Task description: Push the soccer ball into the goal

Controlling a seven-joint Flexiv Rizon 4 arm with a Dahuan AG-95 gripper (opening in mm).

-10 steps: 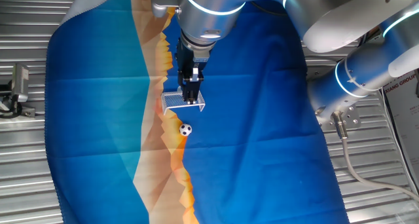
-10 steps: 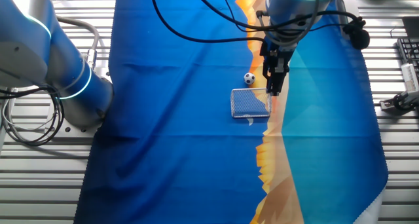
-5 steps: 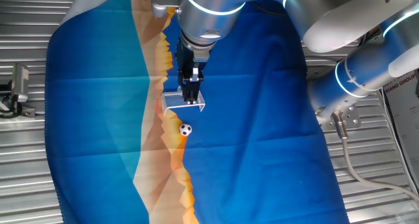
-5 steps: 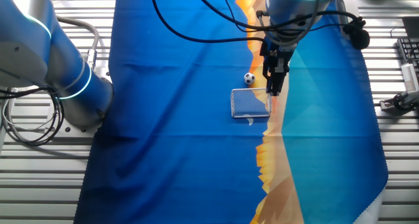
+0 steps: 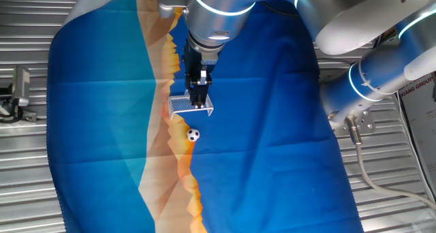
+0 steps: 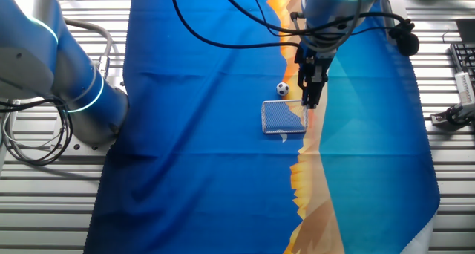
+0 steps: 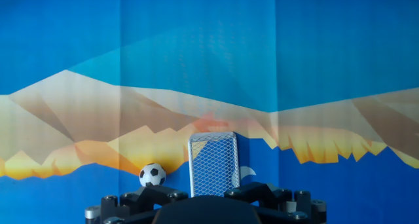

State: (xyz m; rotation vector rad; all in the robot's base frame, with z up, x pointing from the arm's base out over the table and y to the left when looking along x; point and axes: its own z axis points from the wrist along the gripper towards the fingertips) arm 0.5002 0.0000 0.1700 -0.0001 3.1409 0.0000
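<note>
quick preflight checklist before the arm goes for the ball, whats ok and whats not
1. Soccer ball found and unobstructed on the cloth: ok.
2. Ball outside the goal, close to its open front: ok, push not yet done.
3. Goal upright, mouth toward the ball: ok.
4. Gripper placed behind the ball for a push: not ok; it hangs over the goal's edge, not on the ball's far side.
5. Fingers closed to form a pushing face: not ok; they are open.
6. Cloth flat along the ball's path: ok, only faint fold lines show.
</note>
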